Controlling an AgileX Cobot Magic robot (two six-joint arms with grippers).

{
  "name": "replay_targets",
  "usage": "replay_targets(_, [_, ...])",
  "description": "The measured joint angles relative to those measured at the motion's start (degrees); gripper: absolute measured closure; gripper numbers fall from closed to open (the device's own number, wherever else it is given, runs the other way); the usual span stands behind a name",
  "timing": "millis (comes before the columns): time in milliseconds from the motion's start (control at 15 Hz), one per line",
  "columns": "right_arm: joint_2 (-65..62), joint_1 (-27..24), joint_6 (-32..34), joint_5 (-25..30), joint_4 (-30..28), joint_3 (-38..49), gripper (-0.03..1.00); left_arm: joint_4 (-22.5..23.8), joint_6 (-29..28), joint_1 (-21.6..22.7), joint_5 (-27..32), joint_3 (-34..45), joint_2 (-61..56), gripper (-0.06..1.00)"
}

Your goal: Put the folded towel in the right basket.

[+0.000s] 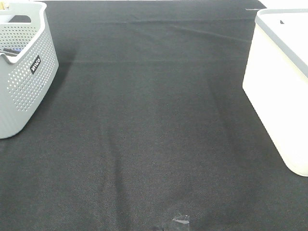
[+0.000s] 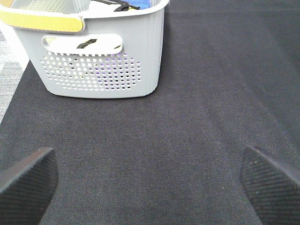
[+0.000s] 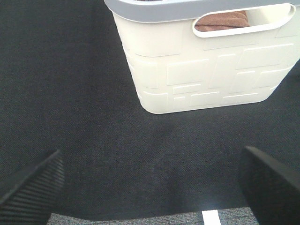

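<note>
Jaws apart; towel in basket

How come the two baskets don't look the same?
The left basket is grey and full of little round holes, while the right basket is cream with solid walls and raised rectangle shapes. The left basket has a small dark label on its side; no label shows on the right basket. A brownish towel shows through the right basket's handle opening. Both have handle cut-outs and stand upright on the dark cloth.
</note>
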Motion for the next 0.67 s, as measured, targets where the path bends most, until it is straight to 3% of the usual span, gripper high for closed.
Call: replay_targets(667, [0.0,-1.8,0.0,-0.1,0.1,0.0,0.0,0.0,0.0,0.0,0.0,0.0,0.0,-0.04])
